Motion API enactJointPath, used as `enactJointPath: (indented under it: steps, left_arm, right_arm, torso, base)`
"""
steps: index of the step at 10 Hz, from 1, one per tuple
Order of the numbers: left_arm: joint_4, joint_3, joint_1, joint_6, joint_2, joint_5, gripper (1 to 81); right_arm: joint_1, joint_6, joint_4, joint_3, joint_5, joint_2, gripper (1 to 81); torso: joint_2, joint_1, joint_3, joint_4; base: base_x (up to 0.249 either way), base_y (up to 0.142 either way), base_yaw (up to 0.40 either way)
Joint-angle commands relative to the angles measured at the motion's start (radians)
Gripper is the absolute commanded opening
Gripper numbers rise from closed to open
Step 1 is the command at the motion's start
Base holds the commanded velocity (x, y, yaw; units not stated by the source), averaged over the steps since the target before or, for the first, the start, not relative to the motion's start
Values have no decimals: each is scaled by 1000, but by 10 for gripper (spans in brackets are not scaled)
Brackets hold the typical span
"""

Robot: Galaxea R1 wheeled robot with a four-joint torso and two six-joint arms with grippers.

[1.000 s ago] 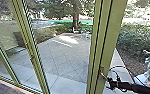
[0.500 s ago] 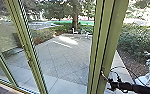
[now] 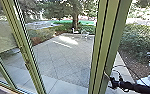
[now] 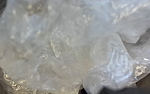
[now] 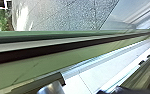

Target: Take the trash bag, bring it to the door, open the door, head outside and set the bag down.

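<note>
Right end effector (image 3: 109,78) lies beside door (image 3: 107,37), at its upright edge; bag (image 4: 66,45) nearer left arm (either grasp: cannot tell).

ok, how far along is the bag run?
Trash bag looks picked up, its clear plastic close to the left wrist camera. In hand: door, apparently open, right arm at its green edge. Left: get onto the paving beyond it, put the bag down.
</note>
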Motion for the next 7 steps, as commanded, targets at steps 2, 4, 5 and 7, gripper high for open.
enactJointPath:
  steps: [2, 4, 5, 7]
  left_arm:
    - [-10, 0, -28, 6, -6, 88, 10]
    - [-10, 0, -28, 8, -6, 87, 10]
    - [-10, 0, -28, 8, -6, 87, 10]
    - [-10, 0, -28, 8, -6, 88, 10]
  right_arm:
    - [105, 5, 13, 21, -180, 22, 811]
    - [125, 5, 15, 34, -180, -1, 811]
    - [133, 5, 15, 38, -180, -11, 811]
    - [151, 5, 15, 45, -183, -34, 811]
  torso:
    - [0, 0, 0, 0]
    - [1, 1, -1, 0]
    - [2, 2, -1, 0]
    - [2, 2, -2, 0]
  base:
    - [110, 0, 0]
    - [127, 0, 0]
    - [128, 0, 0]
    - [122, 0, 0]
